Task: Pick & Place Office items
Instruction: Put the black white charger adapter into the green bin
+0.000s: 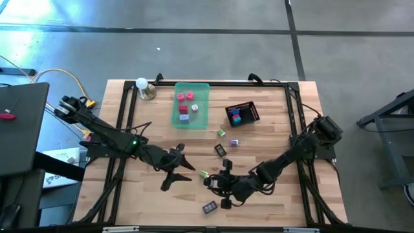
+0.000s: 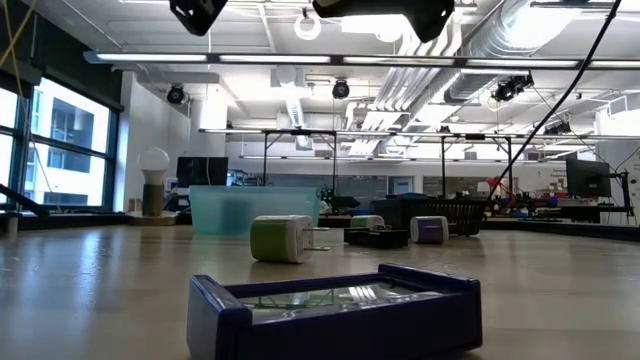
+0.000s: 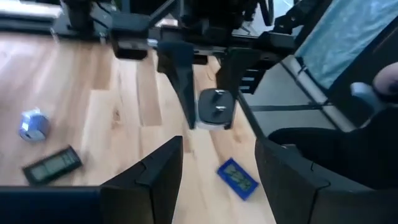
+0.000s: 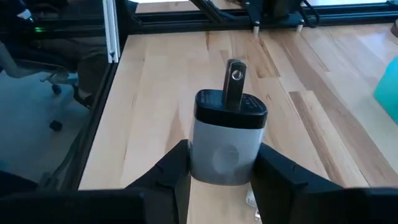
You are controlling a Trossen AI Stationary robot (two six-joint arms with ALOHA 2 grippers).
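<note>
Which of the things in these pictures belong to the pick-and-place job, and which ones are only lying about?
Job:
- grey plug adapter, gripped by the right gripper
- loose on the table: green-and-white piece, blue piece, black piece, lavender piece
- pieces already in the green tray and black mesh basket

Lying about:
- bulb lamp at the table's far edge
- black frame rails

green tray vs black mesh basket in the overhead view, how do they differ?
The green tray is translucent with solid walls; the black mesh basket is dark and perforated. The tray is the larger one and sits square to the table edges, while the basket is smaller and turned at an angle. The tray holds pink, red and pale pieces; the basket holds blue and red ones. Both are rectangular, open-topped and stand at the table's far side.
</note>
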